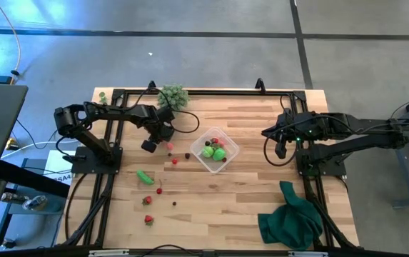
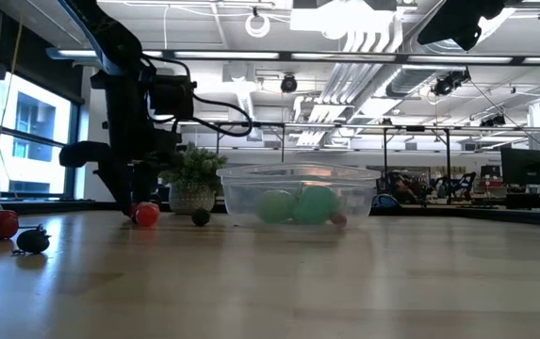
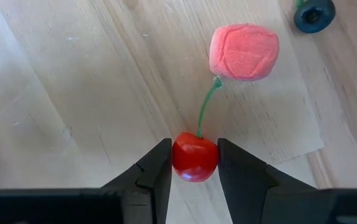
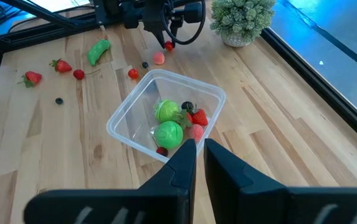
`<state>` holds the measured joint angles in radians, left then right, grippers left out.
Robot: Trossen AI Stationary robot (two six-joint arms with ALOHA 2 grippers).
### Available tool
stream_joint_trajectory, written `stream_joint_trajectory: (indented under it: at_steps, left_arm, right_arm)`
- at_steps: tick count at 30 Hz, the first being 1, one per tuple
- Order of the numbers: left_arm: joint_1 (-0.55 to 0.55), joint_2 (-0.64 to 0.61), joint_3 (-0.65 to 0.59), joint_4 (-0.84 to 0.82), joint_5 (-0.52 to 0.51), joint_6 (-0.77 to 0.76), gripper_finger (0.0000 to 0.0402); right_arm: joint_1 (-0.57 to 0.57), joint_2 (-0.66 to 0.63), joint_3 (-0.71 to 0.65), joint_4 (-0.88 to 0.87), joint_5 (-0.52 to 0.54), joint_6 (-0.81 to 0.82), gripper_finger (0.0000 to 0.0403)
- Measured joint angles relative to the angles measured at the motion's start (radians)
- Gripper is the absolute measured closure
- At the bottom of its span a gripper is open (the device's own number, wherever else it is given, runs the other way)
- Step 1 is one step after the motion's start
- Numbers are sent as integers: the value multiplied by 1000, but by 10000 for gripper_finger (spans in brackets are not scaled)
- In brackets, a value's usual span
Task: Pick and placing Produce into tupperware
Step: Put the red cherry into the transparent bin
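Note:
My left gripper (image 3: pixel 194 168) is shut on a small red cherry (image 3: pixel 195 157) left of the tupperware; it is hidden in the high view (image 1: pixel 165 141). A green stem runs from the cherry to a pink piece (image 3: pixel 243 52) lying on the wood. The clear tupperware (image 1: pixel 203 138) holds two green round pieces (image 4: pixel 168 133) and some red ones. My right gripper (image 4: pixel 199 155) is shut and empty, above the table to the right of the tupperware (image 4: pixel 121 115). More red pieces (image 1: pixel 148 200) and a green oblong one (image 1: pixel 145 176) lie on the table's left part. My left gripper pinches the red cherry by its two sides (image 3: pixel 177 158) between its two fingers, which come from above and point down. The cherry sits at or just above the tabletop (image 2: pixel 145 215). Its stem (image 3: pixel 207 111) leads to the pink piece on the wood.
A pale green bushy clump (image 1: pixel 173 96) stands at the far edge behind my left gripper. A dark green cloth (image 1: pixel 290 218) lies at the near right corner. A small dark piece (image 3: pixel 314 14) lies close to the pink one.

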<state>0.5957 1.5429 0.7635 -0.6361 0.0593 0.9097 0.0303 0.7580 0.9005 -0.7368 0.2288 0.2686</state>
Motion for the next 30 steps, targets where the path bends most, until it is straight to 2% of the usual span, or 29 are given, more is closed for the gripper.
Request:
stream_joint_trajectory:
  at_steps: [8, 17, 24, 30]
  left_arm:
    - [0, 0, 19, -26, 0, -32, 298]
    - [0, -2, 166, -127, 33, -50, 294]
    - [0, -2, 330, -150, 144, -71, 294]
    - [-14, -3, 484, -77, 273, -181, 293]
  right_arm:
    - [0, 0, 0, 0, 0, 0, 378]
    - [0, 0, 0, 0, 0, 0, 378]
    - [0, 0, 0, 0, 0, 0, 378]
    - [0, 0, 0, 0, 0, 0, 378]
